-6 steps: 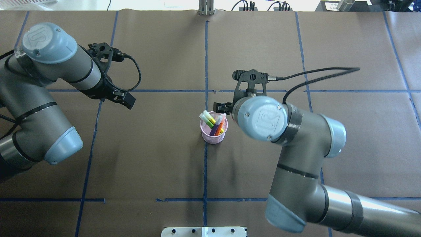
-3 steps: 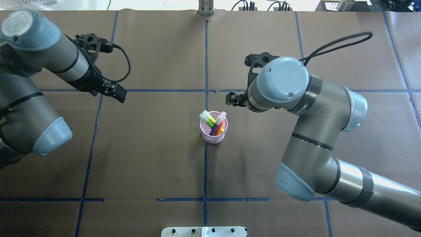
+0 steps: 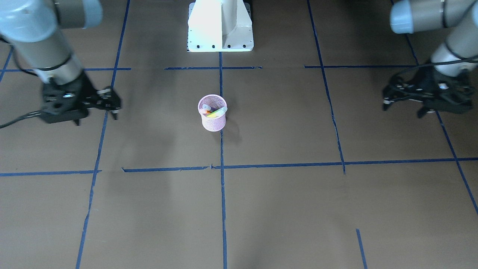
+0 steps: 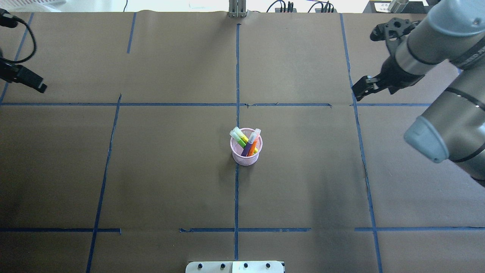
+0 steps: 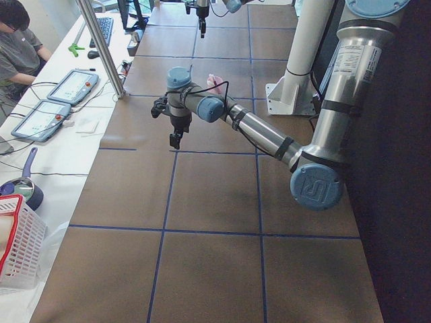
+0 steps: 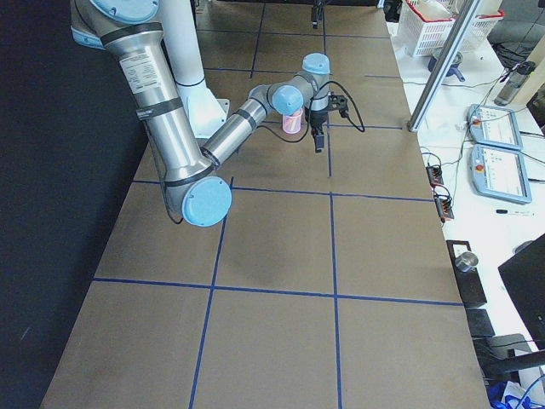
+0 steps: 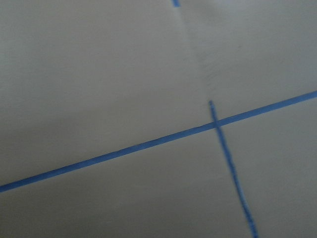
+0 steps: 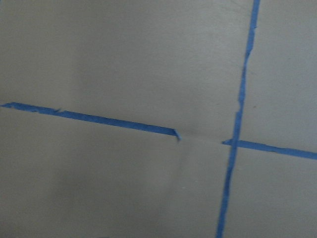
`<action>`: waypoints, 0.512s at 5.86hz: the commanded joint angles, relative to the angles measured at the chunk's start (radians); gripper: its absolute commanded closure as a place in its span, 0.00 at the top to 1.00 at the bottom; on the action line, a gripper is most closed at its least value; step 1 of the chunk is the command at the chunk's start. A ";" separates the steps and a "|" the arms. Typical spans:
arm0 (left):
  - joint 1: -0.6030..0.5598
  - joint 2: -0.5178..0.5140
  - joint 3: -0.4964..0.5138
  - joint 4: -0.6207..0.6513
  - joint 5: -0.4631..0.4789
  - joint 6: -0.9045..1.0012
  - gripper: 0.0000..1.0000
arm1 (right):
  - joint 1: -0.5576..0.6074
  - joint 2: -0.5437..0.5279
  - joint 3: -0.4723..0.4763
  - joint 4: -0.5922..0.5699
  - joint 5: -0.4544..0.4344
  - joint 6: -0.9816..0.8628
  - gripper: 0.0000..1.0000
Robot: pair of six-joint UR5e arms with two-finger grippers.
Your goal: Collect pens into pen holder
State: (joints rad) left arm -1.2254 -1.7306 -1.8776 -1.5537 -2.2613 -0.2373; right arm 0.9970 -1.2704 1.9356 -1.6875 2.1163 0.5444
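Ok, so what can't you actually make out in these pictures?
Pens: lower halves hidden inside the pen holder, overhead view.
Left gripper: partly cut off by the overhead view's left edge; open or shut unclear.
Right gripper: blurred in the front view, though visibly open.
Wrist views: blurred, only taped paper.

Table centre: the pen holder [image 4: 242,158] stands alone; the pens [image 4: 239,137] jut above its rim, leaning apart.
Around it: bare brown paper [image 4: 151,170] on every side.
Left gripper [image 4: 41,88]: well apart, at the left edge.
Right gripper [image 4: 356,91]: well apart, far right.
Near edge: white base plate [image 4: 235,266].
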 commanded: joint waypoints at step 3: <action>-0.333 0.140 0.242 -0.022 -0.023 0.382 1.00 | 0.401 -0.319 -0.049 0.000 0.129 -0.509 1.00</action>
State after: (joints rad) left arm -1.5021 -1.6094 -1.6946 -1.5690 -2.2844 0.0462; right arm 1.3099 -1.5141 1.9056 -1.6874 2.2323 0.0913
